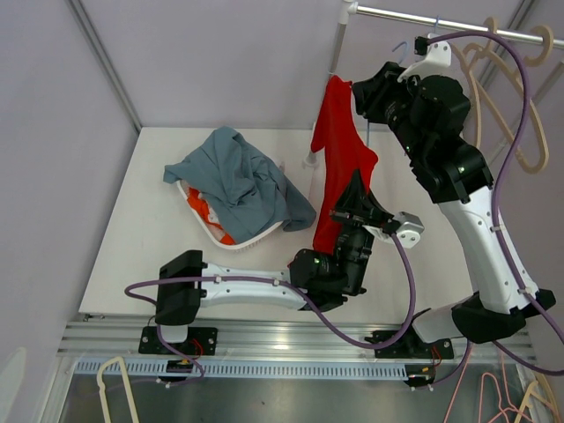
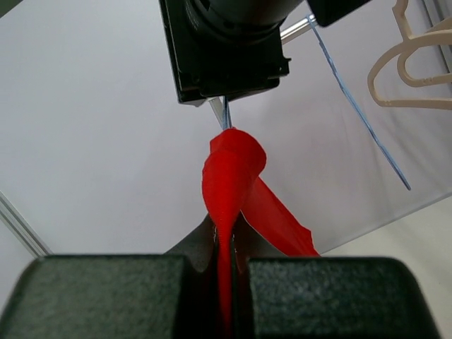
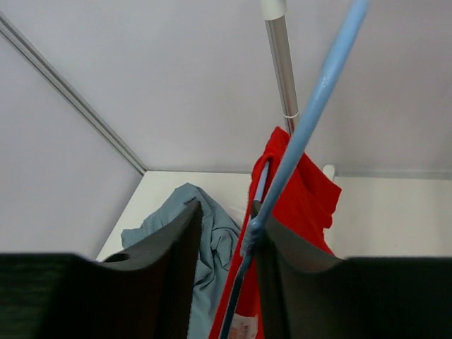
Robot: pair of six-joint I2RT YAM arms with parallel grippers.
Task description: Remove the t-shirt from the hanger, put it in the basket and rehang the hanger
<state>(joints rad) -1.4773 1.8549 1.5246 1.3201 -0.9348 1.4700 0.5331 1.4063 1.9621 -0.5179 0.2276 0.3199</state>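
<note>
The red t-shirt (image 1: 339, 167) hangs from a blue hanger (image 3: 311, 106) at the back of the table. My left gripper (image 1: 357, 201) is shut on a lower fold of the t-shirt, and the red cloth (image 2: 232, 176) runs down between its closed jaws (image 2: 224, 244). My right gripper (image 1: 359, 92) is up at the shirt's top. In the right wrist view its jaws (image 3: 224, 226) stand apart, with the blue hanger wire between them and resting against the right finger (image 3: 282, 254). The shirt (image 3: 304, 191) hangs behind the wire.
A white basket (image 1: 216, 231) at mid-left holds a grey-blue garment (image 1: 238, 181) and something orange. A metal rail (image 1: 441, 19) on an upright pole (image 1: 339, 40) crosses the back right, with beige hangers (image 1: 520, 106) on it. More hangers lie at the near edge.
</note>
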